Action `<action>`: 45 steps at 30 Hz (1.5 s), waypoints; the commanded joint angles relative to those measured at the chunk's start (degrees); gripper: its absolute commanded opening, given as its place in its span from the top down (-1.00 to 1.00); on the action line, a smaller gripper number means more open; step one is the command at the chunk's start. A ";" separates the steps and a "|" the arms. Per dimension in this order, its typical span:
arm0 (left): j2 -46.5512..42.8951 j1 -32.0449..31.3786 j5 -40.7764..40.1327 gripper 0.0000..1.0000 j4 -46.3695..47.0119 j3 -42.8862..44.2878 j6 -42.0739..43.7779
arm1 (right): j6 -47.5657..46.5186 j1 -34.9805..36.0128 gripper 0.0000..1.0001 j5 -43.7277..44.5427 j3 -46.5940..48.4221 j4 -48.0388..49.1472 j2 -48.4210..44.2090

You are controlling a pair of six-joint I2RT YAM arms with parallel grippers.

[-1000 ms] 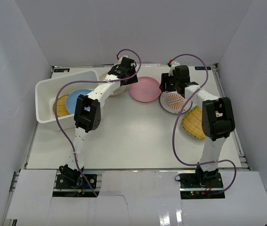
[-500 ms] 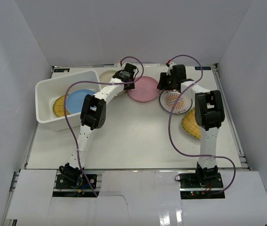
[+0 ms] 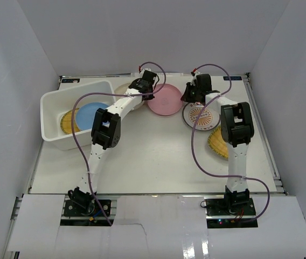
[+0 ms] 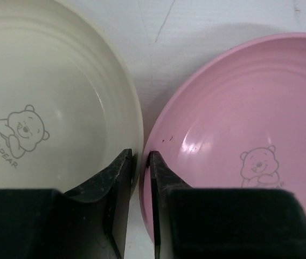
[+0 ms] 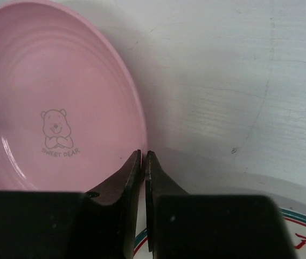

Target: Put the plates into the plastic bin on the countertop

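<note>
A pink plate lies at the back middle of the countertop, with a cream plate just to its left. My left gripper straddles the pink plate's left rim. One finger is over the cream plate, and the jaws stand narrowly apart with a sliver of countertop showing. My right gripper is shut at the pink plate's right rim, above a white plate with a green-red rim line. The plastic bin holds a blue plate and a yellow woven one.
A white plate with an orange pattern lies right of the pink one. A second yellow woven plate sits partly hidden behind my right arm. White walls enclose the table on three sides. Purple cables loop from both arms.
The left gripper moved down at the pink plate's left rim and its jaws narrowed. The right gripper shifted left to the pink plate's right rim and shut.
</note>
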 commanded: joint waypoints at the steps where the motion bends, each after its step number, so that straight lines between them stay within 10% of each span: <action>1: -10.55 -0.95 -0.58 1.00 1.87 0.04 1.36 | 2.46 -0.18 0.85 -0.19 -1.02 4.33 -4.63; 20: -31.65 -2.09 7.06 1.00 7.23 -25.61 -3.56 | 6.24 -1.33 0.85 -0.54 -32.99 10.04 -38.03; 32: -38.95 -8.51 11.71 1.00 1.80 -19.73 -2.15 | 5.63 2.19 0.85 1.82 -45.48 4.18 -56.12; 45: -43.61 -10.44 20.33 0.98 13.74 -52.95 -8.22 | 9.85 2.01 0.85 8.07 -72.82 4.78 -72.49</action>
